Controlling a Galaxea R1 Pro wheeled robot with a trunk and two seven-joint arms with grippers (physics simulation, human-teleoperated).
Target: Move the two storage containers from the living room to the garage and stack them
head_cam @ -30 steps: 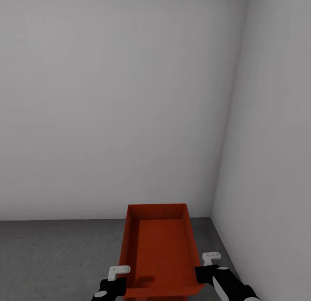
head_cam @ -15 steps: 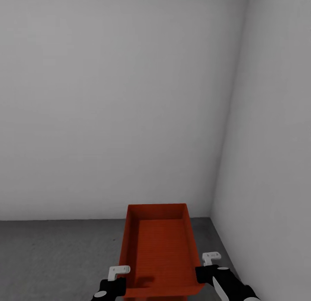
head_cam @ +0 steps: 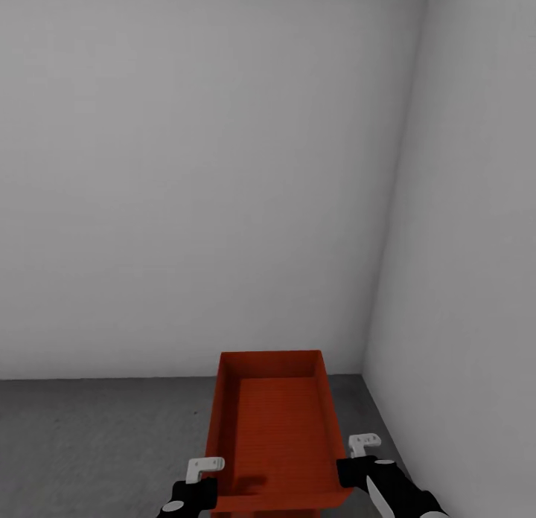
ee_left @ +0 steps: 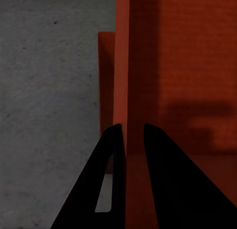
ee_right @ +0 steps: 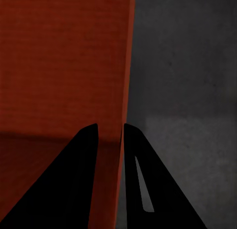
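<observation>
In the garage corner, the left gripper (ee_left: 129, 133) and right gripper (ee_right: 109, 130) each pinch a side wall of an orange-red bin (head_cam: 277, 429) held above the concrete floor (head_cam: 97, 443), a second bin's edge (ee_left: 105, 76) just below; open floor lies left, wall (head_cam: 461, 280) close right.

The dark grey, speckled concrete floor (head_cam: 97, 429) runs to the pale walls, meeting them in the far right corner. An orange-red storage container (ee_left: 105, 81) sits low against it near that corner, beneath another like it.
</observation>
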